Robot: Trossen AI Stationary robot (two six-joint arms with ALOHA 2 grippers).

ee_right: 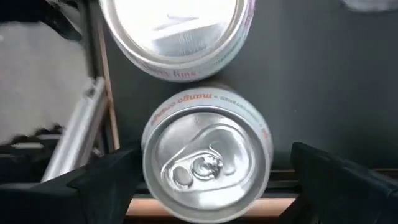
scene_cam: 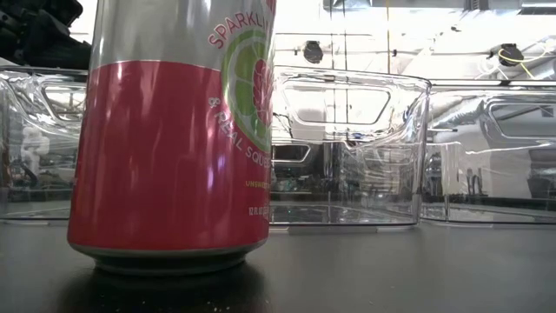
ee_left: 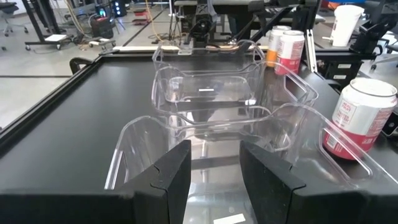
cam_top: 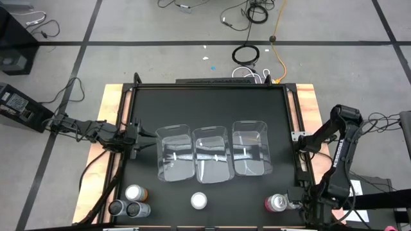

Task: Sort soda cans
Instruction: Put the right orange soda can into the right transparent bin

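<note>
Only partly visible, a red can (scene_cam: 169,130) blocks the bins (scene_cam: 347,148).

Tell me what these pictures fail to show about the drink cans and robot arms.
1. High view: the right gripper and arm cover the silver-topped can lettered mango; both wrist views show it.
2. Low view: the red and silver can is cut off by the top edge and hides part of the clear plastic bins.
3. Left wrist view: the left gripper, by those bins, is cut off at the bottom edge.
</note>
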